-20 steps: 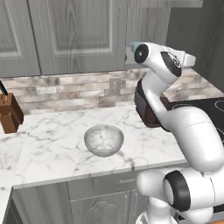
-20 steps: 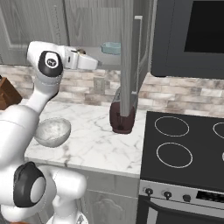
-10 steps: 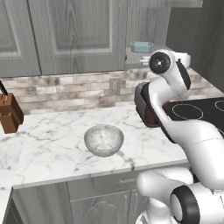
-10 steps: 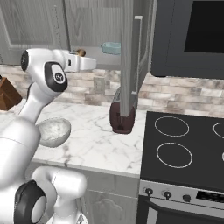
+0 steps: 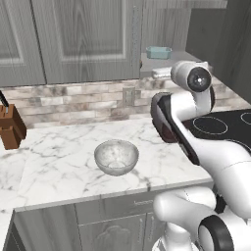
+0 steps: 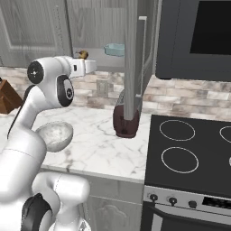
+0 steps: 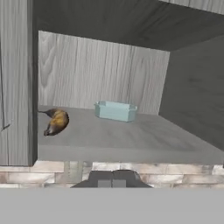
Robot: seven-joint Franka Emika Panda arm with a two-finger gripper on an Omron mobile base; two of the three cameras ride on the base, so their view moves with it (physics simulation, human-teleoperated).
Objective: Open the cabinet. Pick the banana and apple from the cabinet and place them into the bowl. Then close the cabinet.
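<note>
A: Our gripper (image 7: 113, 180) sits level with the cabinet (image 7: 100, 65) shelf, just outside its front edge, fingers pressed together with nothing between them. What do we reach for first?

B: The banana (image 7: 56, 121). It lies ahead of us and off to the left in the hand view, on the shelf close to the left door edge. A small blue dish (image 7: 115, 110) sits farther in, nearly straight ahead; we leave that alone.

A: So we can't go in as we are.

B: No, we judge the fingers must spread before we move in, then we shift left so the banana falls between them. It is small and curved, so we should close across its thick middle, not its tip.

A: And the apple?

B: We can't pick it out from here; it may be hidden behind the closed left door.

A: Where does the fruit go?

B: The bowl (image 5: 115, 157) is well below us and to the left, on the counter (image 5: 59, 162). The open right door (image 6: 131, 54) stands edge-on beside us on the right, over the toaster (image 6: 126, 118), so we should back straight out before swinging down.
</note>
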